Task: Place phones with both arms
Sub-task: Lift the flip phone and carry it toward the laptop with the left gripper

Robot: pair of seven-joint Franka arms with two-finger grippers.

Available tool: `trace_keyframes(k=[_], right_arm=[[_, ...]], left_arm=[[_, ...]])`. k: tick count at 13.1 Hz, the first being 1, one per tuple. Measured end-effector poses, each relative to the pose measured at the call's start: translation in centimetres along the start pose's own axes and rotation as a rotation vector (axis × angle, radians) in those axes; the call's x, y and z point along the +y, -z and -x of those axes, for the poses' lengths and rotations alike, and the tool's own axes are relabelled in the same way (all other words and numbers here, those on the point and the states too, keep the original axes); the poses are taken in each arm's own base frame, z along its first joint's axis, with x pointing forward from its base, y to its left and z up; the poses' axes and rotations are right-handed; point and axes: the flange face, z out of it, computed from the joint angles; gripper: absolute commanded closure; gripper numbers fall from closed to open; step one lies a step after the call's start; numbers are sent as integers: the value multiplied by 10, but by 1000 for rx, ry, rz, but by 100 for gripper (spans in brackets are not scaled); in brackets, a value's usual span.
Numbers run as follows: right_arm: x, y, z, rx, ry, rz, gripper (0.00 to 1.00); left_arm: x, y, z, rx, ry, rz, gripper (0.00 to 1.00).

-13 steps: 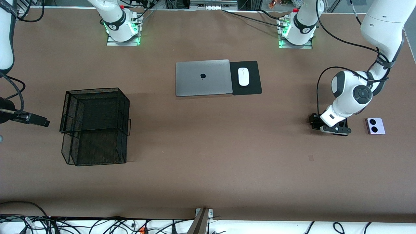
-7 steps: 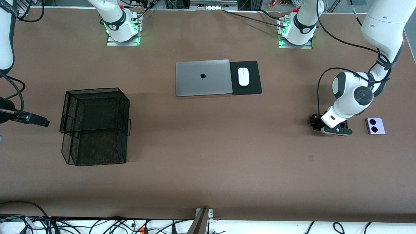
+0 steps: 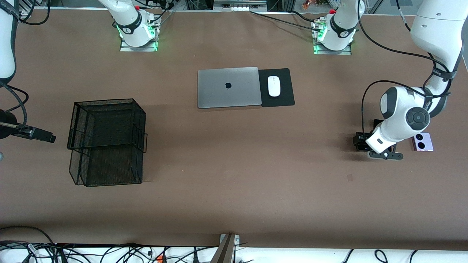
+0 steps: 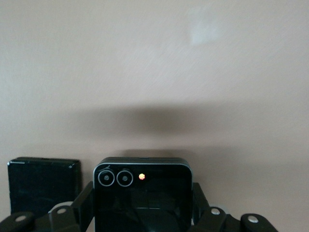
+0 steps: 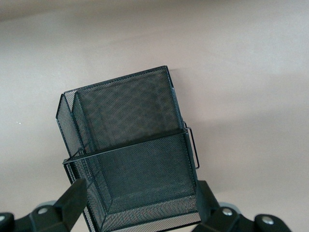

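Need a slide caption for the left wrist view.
Left hand shut on a black phone, another black phone beside it.

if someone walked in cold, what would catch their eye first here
Probably the left gripper, shut on a black phone at the left arm's end of the table, with a lilac phone lying beside it. Next, the tall black mesh rack toward the right arm's end, with the open right gripper waiting over it. A closed laptop lies mid-table nearer the bases.
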Motion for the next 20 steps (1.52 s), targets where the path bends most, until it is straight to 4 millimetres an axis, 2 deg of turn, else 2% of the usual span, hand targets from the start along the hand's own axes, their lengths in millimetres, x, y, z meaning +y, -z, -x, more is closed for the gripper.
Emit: trace_keyframes(k=[2, 4, 8, 10, 14, 17, 20], right_arm=[[0, 0, 0, 0, 0, 0, 0], [0, 0, 0, 1, 0, 0, 0], [0, -1, -1, 1, 0, 0, 0], [0, -1, -1, 2, 0, -1, 0], [-6, 0, -1, 4, 0, -42, 0], [-13, 0, 0, -6, -5, -120, 0], [-14, 0, 0, -7, -4, -122, 0]], left_arm=[[52, 22, -17, -4, 47, -12, 90], [120, 34, -29, -6, 100, -21, 90], [213, 47, -44, -16, 185, -35, 90], [267, 49, -48, -4, 232, -17, 92], [386, 39, -38, 4, 327, 52, 92], [450, 45, -41, 37, 422, 132, 92], [501, 51, -45, 122, 526, 314, 92]])
